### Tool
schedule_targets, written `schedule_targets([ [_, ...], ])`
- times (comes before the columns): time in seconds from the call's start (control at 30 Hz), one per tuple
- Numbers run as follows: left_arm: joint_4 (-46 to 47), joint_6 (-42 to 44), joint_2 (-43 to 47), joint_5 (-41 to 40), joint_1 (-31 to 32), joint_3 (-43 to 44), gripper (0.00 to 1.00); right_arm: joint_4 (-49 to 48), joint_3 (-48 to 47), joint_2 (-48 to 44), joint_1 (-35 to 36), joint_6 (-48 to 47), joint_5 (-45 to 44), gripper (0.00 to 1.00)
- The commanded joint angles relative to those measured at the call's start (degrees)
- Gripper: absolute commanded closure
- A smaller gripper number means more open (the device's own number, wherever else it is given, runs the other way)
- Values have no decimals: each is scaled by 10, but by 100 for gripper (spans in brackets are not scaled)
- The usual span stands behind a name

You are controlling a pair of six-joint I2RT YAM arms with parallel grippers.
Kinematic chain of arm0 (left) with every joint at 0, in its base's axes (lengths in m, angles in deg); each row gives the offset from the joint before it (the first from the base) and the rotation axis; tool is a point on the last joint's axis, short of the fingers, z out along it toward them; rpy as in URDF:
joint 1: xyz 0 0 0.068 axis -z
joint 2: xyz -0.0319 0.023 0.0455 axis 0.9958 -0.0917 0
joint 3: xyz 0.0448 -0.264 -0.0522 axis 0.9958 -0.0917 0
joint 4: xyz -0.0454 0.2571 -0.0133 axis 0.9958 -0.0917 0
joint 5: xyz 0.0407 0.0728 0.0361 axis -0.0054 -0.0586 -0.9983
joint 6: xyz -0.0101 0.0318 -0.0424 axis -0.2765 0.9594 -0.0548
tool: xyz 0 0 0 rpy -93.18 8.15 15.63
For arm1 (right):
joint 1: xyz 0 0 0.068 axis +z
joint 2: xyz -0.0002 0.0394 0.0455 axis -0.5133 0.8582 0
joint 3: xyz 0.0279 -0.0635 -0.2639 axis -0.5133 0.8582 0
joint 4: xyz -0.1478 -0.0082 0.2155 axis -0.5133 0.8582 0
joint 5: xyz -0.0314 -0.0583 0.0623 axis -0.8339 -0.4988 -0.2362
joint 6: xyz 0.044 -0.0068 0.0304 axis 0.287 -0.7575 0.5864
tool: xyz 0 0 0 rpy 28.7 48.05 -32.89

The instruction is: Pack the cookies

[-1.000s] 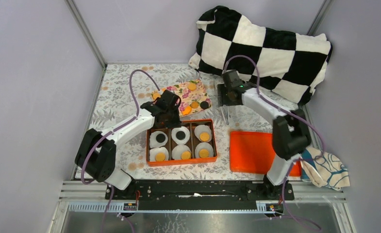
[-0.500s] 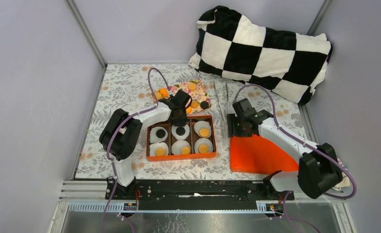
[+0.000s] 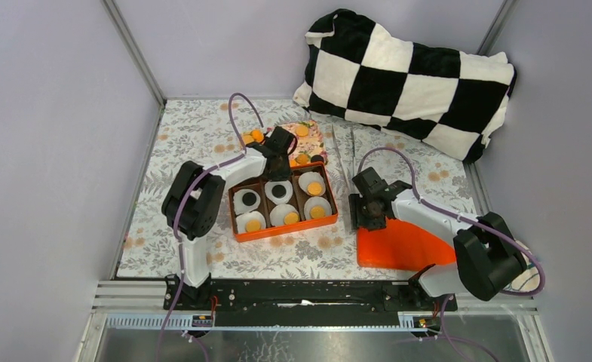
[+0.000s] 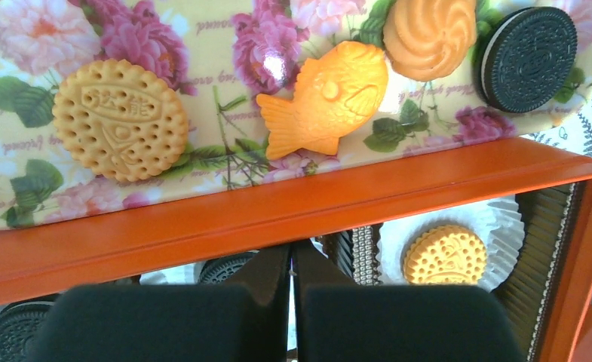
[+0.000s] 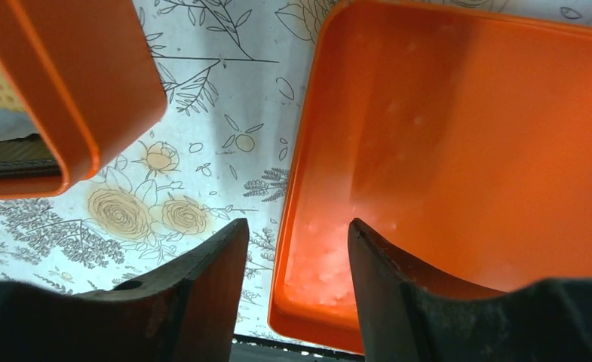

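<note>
Your left gripper (image 4: 291, 255) is closed, apparently empty, at the far wall of the orange box (image 4: 398, 188); your right gripper (image 5: 296, 253), right of it, gapes empty.

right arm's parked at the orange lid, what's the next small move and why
Probably close the right tool on the lid. Its open fingers straddle the lid's left rim. All six cups in the box already hold cookies, so covering the box looks next.
</note>
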Motion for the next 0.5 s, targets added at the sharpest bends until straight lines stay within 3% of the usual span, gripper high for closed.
schedule_targets([
  [0.0,47,28,6,19,-6,-13,100,-27,11,25,12,17,1,46],
  [0.1,68,30,53,43,0,-47,100,-35,16,47,14,22,-10,62],
  [0.2,65,32,107,52,8,-70,100,-45,23,60,19,28,-13,67],
  [0.47,26,10,226,71,26,-103,100,5,-16,30,48,27,-73,93],
])
